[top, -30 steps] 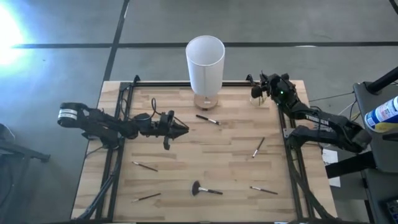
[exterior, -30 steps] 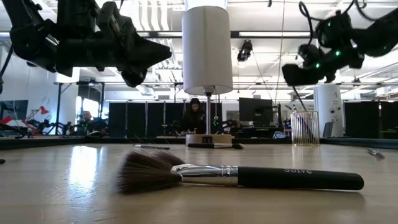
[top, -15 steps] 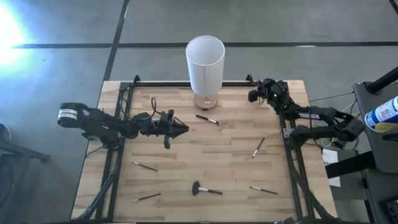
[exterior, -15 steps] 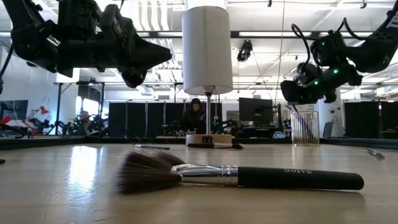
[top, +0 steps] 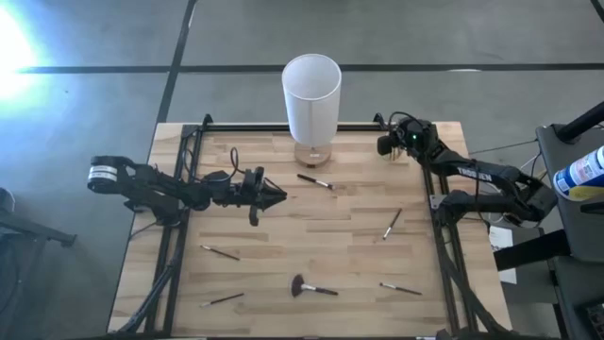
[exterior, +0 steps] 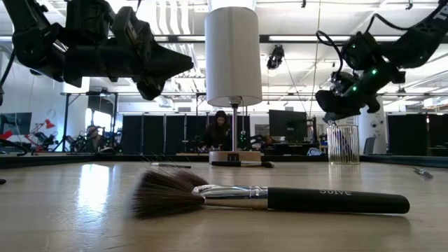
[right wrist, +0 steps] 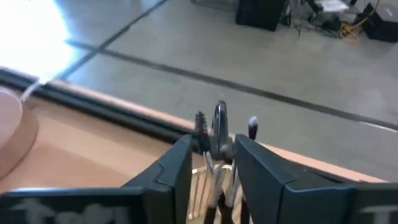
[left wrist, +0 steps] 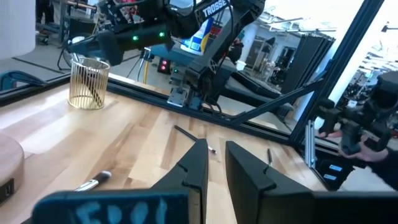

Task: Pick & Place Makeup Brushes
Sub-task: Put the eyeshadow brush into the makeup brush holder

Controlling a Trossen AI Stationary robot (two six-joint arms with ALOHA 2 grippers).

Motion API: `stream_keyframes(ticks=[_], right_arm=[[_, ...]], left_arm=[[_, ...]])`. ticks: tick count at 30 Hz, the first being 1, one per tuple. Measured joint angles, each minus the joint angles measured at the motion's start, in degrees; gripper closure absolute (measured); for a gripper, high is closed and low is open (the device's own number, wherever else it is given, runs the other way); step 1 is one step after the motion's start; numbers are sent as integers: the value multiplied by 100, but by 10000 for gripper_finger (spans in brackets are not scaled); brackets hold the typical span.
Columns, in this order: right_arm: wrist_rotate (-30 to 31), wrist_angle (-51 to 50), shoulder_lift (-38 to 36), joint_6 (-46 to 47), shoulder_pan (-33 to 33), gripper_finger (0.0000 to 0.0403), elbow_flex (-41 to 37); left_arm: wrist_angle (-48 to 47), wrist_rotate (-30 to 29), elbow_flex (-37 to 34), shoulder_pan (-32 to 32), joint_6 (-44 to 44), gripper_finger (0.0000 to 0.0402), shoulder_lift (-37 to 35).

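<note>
Several makeup brushes lie flat on the wooden table: one (top: pixel 315 181) near the lamp, one (top: pixel 392 224) right of centre, two thin ones (top: pixel 219 252) (top: pixel 222 299) at the near left, one (top: pixel 400 289) at the near right, and a fluffy-headed one (top: pixel 311 287) (exterior: pixel 266 199) near the front. More brushes (right wrist: pixel 219 124) stand in a gold wire cup (exterior: pixel 343 143) (left wrist: pixel 88 84) at the far right corner. My right gripper (right wrist: pixel 213 146) (top: pixel 385 144) hovers open just above that cup, its fingers on either side of the brush tops. My left gripper (left wrist: pixel 216 149) (top: pixel 280 195) hangs slightly open above the table's left half, with nothing in it.
A lamp with a tall white shade (top: pixel 311 94) stands on a round wooden base (top: pixel 311 153) at the middle of the far edge. Black rails (top: pixel 179 236) run along the table's left and right sides. A person (exterior: pixel 220 129) shows in the room beyond.
My right gripper has come down toward the wire cup, its wrist tipping as it went.
</note>
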Motion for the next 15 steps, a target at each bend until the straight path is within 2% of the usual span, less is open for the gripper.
stream_keyframes(ticks=[5,10,15], right_arm=[[-520,-1144,-472,-370,184,284,400],[-575,-2352,-1120,-402,657,334,693],[-580,-3392,-1649,-247,1644,388,950]], left_arm=[[15,-124,0,0,319,358,35],[207,-287,-21,0,646,390,198],[796,-289,-62,0,740,400,549]])
